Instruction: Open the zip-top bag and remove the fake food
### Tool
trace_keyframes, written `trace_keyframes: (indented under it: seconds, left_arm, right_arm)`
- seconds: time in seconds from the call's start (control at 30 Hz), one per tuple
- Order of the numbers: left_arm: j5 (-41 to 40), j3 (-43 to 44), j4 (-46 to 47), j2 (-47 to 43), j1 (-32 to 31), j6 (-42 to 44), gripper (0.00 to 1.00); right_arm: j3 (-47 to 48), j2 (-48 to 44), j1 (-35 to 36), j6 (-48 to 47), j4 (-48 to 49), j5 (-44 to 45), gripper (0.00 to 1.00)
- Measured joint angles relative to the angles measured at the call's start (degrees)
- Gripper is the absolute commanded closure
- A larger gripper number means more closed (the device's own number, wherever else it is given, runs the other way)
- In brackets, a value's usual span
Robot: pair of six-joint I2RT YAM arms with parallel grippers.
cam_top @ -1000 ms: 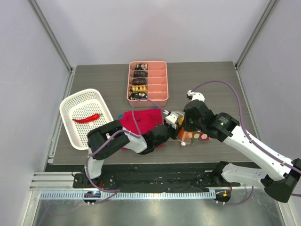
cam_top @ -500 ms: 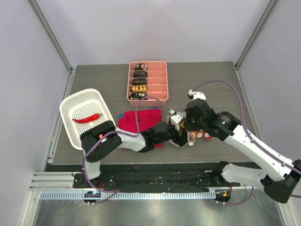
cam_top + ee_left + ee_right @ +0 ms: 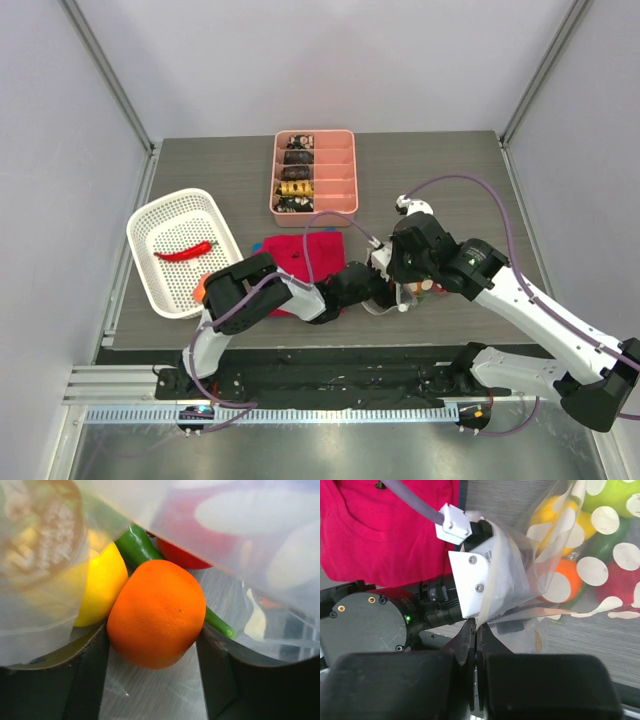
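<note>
Since earlier, left pincer (image 3: 152, 650) pushed deeper into zip-top bag (image 3: 600, 560), pinching orange (image 3: 157, 612); right pincer (image 3: 476, 640) clamps bag lip.

Right in close now: the orange (image 3: 157, 612) fills the middle of the frame, wedged in the left gripper (image 3: 152, 637), with a dark finger (image 3: 85, 680) pressed to its left flank and the other to its right. The yellow fruit (image 3: 100, 580) sits against its upper left. The green pod (image 3: 135, 545) runs behind it and pokes out again at the right. A red piece (image 3: 182, 555) peeks out behind. The zip-top bag (image 3: 240, 515), clear with pale dots, drapes across the top. Grey worktop (image 3: 150, 695) shows beneath.
</note>
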Motion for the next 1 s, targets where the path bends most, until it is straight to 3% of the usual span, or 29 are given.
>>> trace_keyframes:
  seconds: [0.03, 0.17, 0.2, 0.3, 0.43, 0.73, 1.0]
  left_arm:
    - [-0.2, -0.2, 1.2, 0.5, 0.0, -0.2, 0.59]
    - [-0.5, -1.9, 4.7, 0.9, 0.0, -0.2, 0.76]
    - [-0.5, -2.3, 5.0, 0.8, 0.0, -0.1, 0.85]
    - [-0.4, -3.6, 4.4, -0.8, 0.2, 0.1, 0.95]
    - [-0.5, -4.6, -2.6, -6.7, 0.3, 0.0, 1.00]
    - [1.1, 5.1, -37.3, -24.9, 0.6, -4.9, 1.00]
    - [-2.5, 3.9, -60.4, -43.6, 0.6, -7.8, 1.00]
  right_arm:
    - [-0.3, 0.0, 0.0, 0.1, 0.3, -0.4, 0.99]
    - [-0.5, 0.0, 0.0, 0.2, 1.4, -1.4, 0.99]
    - [-0.5, 0.0, 0.0, 0.2, 1.6, -1.3, 0.99]
    - [-0.4, 0.0, 0.0, 0.2, 1.5, -0.1, 0.99]
    - [0.1, 0.2, 0.1, -0.1, 1.0, 3.1, 0.98]
    - [0.2, 0.4, 0.1, -0.3, -0.1, 14.3, 0.99]
    - [-1.0, 0.3, -0.1, -0.1, -0.4, 18.7, 0.99]
